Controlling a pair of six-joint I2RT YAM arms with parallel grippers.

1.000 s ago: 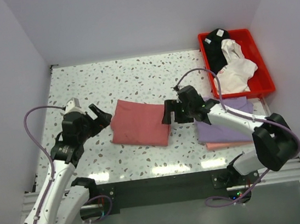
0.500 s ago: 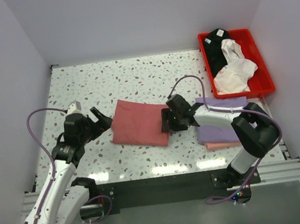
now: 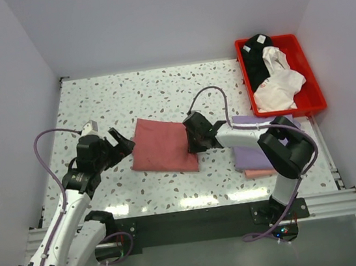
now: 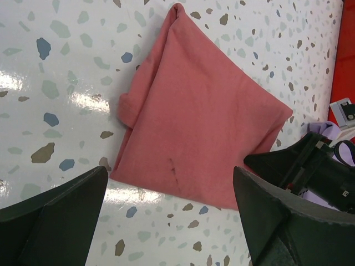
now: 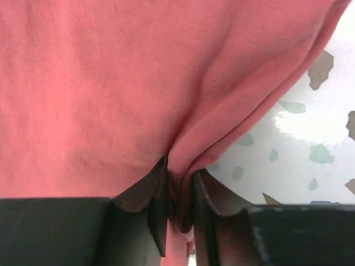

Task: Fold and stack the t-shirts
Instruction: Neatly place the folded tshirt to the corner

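Note:
A folded dusty red t-shirt lies on the speckled table at centre. My right gripper is shut on a pinched fold at the shirt's right edge; its black body also shows in the left wrist view. My left gripper is open just off the shirt's left side, with nothing between its fingers. A folded lavender t-shirt lies on a pale pink one at the right. A black t-shirt and a white t-shirt sit crumpled in the tray.
The red plastic tray stands at the back right corner. White walls close in the table on the left, back and right. The right arm's cable loops above the table.
My right gripper came down at the red shirt's right edge and closed on the cloth. The left gripper stayed open and barely shifted.

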